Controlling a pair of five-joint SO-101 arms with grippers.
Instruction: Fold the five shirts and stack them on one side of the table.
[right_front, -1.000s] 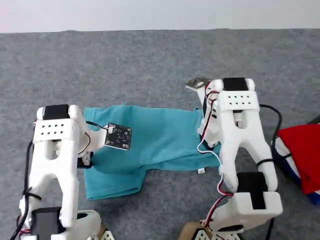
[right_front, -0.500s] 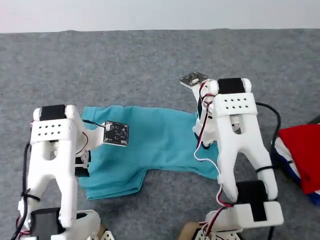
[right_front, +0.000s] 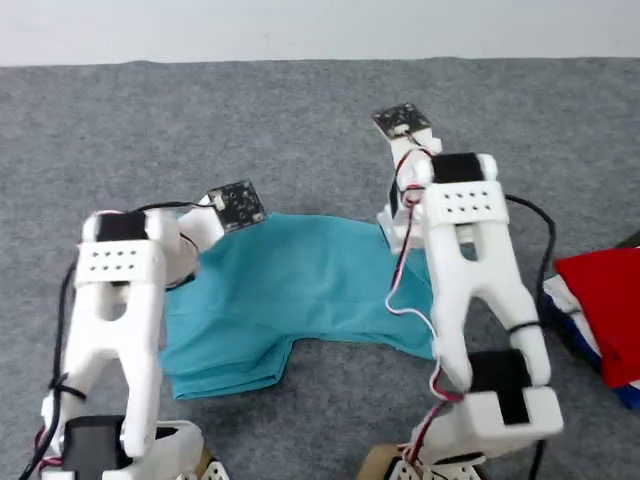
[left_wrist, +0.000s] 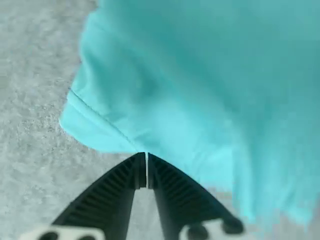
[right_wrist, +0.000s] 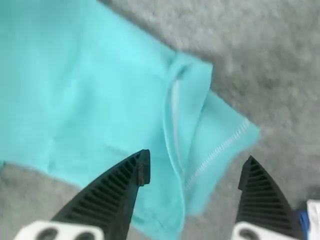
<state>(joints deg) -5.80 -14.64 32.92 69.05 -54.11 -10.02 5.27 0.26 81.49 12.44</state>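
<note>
High view: a teal shirt lies spread on the grey felt-like surface between the two arms. The left arm stands over the shirt's left edge and the right arm over its right edge, so both ends of the cloth are covered. One sleeve pokes out toward the arm bases. Well apart, at the right border, sits a red, white and blue folded pile, cut off by the frame.

Left wrist view: the left gripper has its black jaws pressed together, with the tips right at the hem of the teal shirt. Whether any cloth is caught between them cannot be told. The fabric looks smeared, and the grey surface shows beside it.

Right wrist view: the right gripper is spread wide, its jaws on either side of a folded-over sleeve with a stitched hem on the teal shirt. A white and blue scrap at the corner is too cut off to identify.
</note>
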